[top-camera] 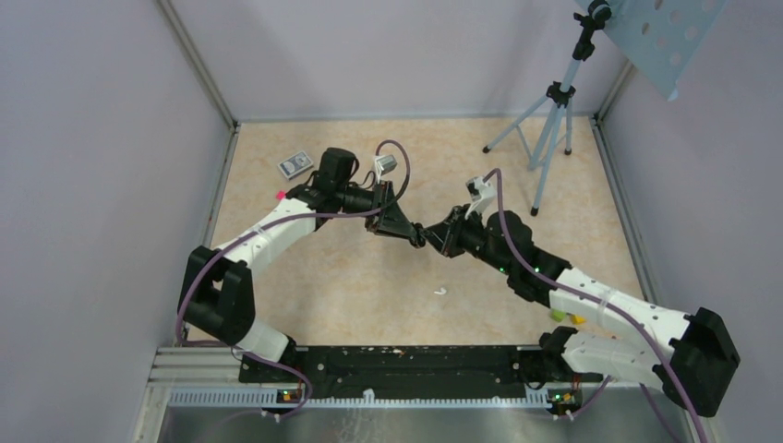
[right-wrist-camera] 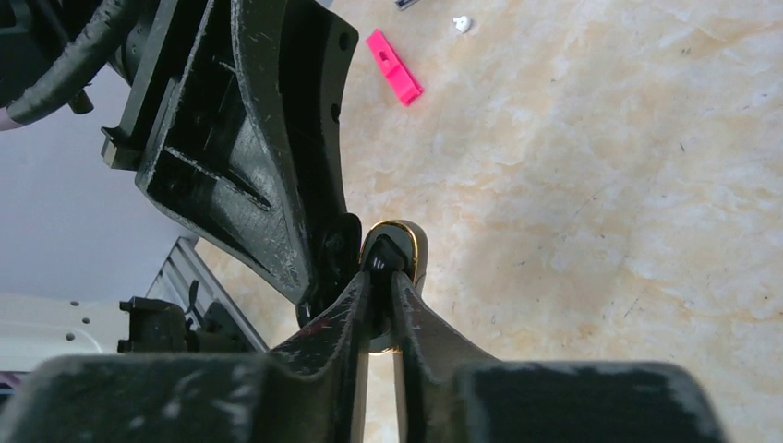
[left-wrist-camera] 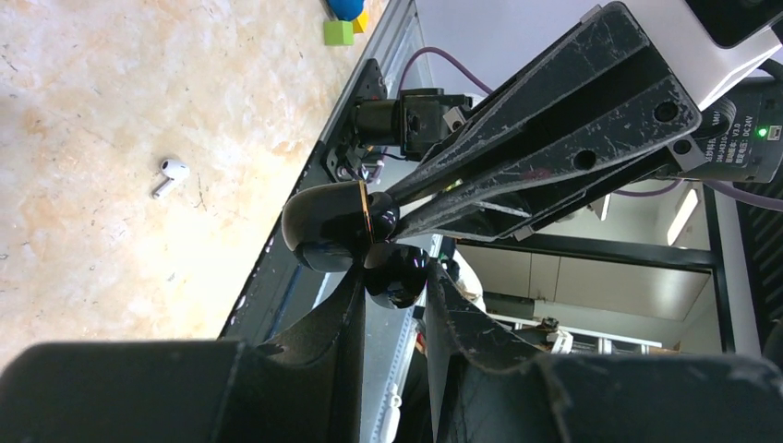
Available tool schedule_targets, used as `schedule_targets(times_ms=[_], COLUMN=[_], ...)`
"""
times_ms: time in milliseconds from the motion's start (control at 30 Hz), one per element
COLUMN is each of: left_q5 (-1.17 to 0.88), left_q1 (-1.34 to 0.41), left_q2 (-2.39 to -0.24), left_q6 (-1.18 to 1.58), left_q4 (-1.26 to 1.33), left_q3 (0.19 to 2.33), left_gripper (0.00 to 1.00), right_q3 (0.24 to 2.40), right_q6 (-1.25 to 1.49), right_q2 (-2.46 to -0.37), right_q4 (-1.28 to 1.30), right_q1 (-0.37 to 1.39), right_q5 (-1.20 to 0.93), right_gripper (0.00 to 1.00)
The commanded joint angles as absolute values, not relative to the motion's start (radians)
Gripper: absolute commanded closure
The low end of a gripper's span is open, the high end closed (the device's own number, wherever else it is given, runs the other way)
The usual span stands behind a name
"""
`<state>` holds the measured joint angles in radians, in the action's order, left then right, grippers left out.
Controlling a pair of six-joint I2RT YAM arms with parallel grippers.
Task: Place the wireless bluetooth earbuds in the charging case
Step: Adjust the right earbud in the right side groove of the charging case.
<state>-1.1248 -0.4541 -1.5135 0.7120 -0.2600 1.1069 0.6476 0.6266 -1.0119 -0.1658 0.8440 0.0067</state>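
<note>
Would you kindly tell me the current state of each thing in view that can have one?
Left hand: closed on the glossy black charging case with gold rim.
Charging case: lid open, held aloft.
Right hand: closed, tips at the case's opening; contents unclear.
Small white stemmed plastic earbud: lying loose on the table, outside the case.

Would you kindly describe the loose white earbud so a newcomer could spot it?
On the beige table, look just beyond the middle of the black rail at the near edge. The earbud lies there alone: tiny, white and stemmed, unlike the pink piece farther off.
</note>
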Motion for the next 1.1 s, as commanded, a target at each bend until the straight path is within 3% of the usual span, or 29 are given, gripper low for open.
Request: schedule_targets(times_ms=[0, 367, 633, 800, 1067], left_q5=[-1.152, -1.17, -1.174, -1.165, -1.214], left_q1=[-0.468, -0.468, -0.467, -0.466, -0.43], left_q2=[-1.475, -1.495, -1.524, -1.584, -1.976], left_q6=[0.716, 0.668, 0.632, 0.602, 0.579], left_q4=[-0.182, -0.215, -0.225, -0.159, -0.107], left_q3=[1.122, 1.114, 1.112, 1.131, 1.487], left_gripper=[1.0, 1.0, 1.0, 1.0, 1.0], right_q3=[0.713, 0.766, 0.758, 0.73, 0.718], right_q6=[0.667, 0.611, 0.587, 0.585, 0.606], right_q2=[-1.039, -0.949, -0.855, -0.771, -0.653], right_q4=[-0.111, 0.017, 0.043, 0.119, 0.259], right_q1=[0.862, 0.862, 0.863, 0.859, 0.852], right_q5=[-0.072, 0.094, 0.208, 0.389, 0.564], right_gripper=[0.82, 0.51, 0.47, 0.45, 0.43])
